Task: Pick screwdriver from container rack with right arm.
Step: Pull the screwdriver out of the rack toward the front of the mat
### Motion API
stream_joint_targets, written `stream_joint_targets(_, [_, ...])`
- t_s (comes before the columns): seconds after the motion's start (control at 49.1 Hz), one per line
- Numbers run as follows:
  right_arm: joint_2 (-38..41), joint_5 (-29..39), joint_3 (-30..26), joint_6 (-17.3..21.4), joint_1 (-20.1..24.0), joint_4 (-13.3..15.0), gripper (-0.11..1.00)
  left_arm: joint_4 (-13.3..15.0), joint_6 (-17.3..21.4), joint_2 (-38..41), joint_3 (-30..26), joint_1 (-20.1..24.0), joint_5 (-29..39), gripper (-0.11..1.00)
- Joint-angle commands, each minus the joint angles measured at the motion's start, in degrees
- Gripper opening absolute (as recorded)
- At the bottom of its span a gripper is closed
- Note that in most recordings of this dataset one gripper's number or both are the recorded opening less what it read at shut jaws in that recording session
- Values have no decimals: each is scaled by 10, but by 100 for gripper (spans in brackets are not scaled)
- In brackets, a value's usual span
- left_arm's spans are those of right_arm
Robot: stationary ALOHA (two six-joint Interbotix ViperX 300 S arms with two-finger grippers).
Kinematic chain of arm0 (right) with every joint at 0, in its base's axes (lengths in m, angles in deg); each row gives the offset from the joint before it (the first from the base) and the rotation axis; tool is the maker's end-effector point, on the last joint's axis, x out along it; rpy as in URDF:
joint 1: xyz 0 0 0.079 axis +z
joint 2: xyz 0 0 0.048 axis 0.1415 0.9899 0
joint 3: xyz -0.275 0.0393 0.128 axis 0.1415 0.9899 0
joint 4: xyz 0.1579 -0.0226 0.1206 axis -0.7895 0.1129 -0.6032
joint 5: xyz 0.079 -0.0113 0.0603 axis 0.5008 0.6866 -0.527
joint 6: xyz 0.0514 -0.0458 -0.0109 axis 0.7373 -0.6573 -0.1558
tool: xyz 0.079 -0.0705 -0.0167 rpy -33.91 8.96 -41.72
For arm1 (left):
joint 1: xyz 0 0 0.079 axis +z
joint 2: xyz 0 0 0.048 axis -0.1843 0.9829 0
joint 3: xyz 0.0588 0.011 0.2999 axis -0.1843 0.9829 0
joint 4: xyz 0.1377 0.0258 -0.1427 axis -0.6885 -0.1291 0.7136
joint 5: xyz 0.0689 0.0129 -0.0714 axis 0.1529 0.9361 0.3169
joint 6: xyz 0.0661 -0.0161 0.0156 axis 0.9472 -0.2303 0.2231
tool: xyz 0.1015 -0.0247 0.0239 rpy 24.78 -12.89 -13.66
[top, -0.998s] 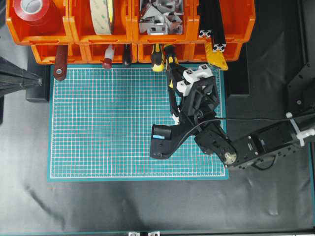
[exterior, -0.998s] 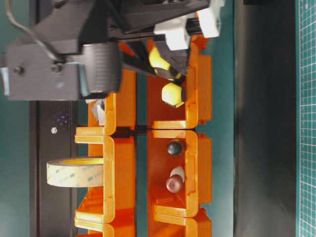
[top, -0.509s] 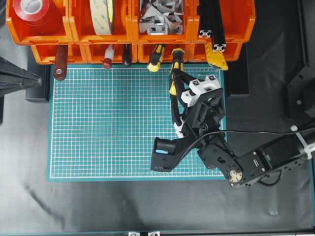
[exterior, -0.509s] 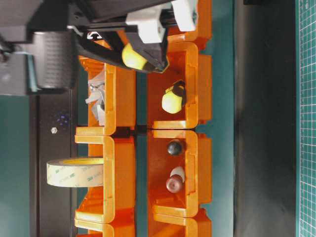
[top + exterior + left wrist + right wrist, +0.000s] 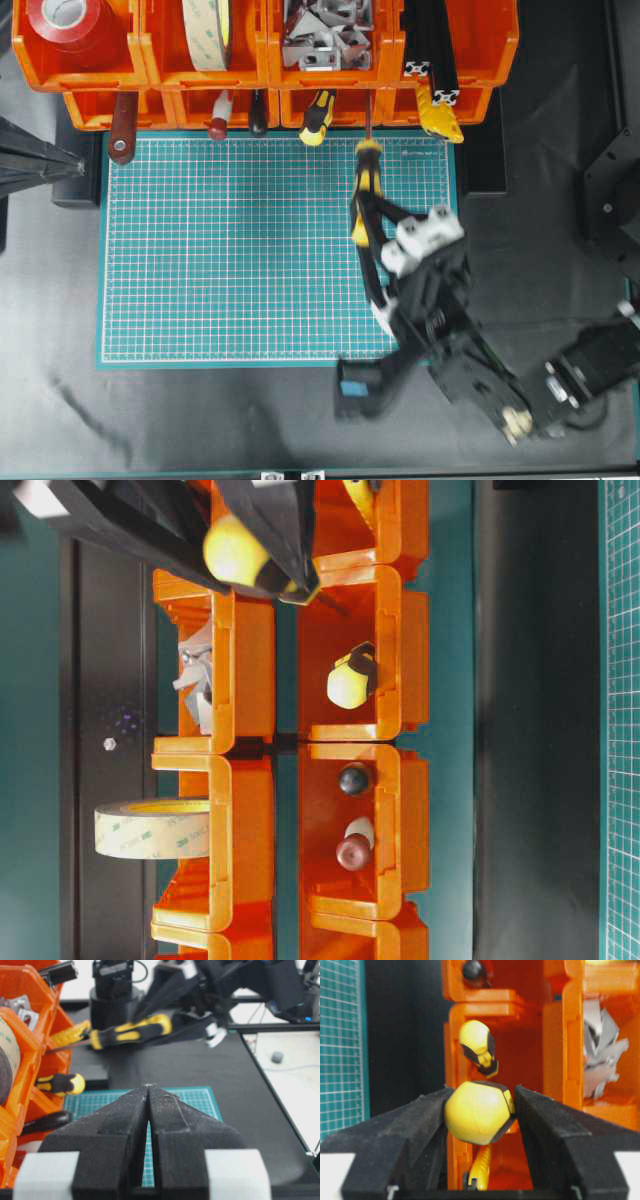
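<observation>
The screwdriver (image 5: 364, 190), with its yellow-and-black striped handle, is gripped by my right gripper (image 5: 366, 215) above the green mat (image 5: 220, 250). Its thin shaft points back to the orange container rack (image 5: 200, 82), with the tip at the lower bin's mouth. In the right wrist view the handle's butt (image 5: 477, 1112) sits clamped between the black fingers (image 5: 415, 1125). It also shows in the left wrist view (image 5: 130, 1031) and in the table-level view (image 5: 235, 552). My left gripper (image 5: 148, 1086) is shut and empty at the mat's left edge (image 5: 78, 160).
The stubbier yellow-and-black tool (image 5: 318, 115) lies in the lower bin beside the shaft. A red-and-white handled tool (image 5: 220, 115), a brown handle (image 5: 122, 125) and a yellow tool (image 5: 440, 115) stick out of the lower bins. Tape rolls (image 5: 205, 30) and metal brackets (image 5: 325, 35) fill the upper bins.
My right gripper has drawn back from the rack toward the table's front, pulling the screwdriver's handle out of the bin and over the mat. The left arm has not moved.
</observation>
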Motion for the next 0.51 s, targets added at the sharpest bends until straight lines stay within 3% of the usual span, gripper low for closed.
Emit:
stream_joint_targets(0.0, [-4,9,-26,-25,28,3,42,-1,-3,3,-6,-2,-3,-1])
stream_joint_targets(0.265, [22,46,-78,-127,93,3,42,-1,-4,1,-8,-2,-3,-1])
stream_joint_targets(0.489, [47,57,-116,-144,137,0,42,-1,-36,-2,-8,-6,-6,-1])
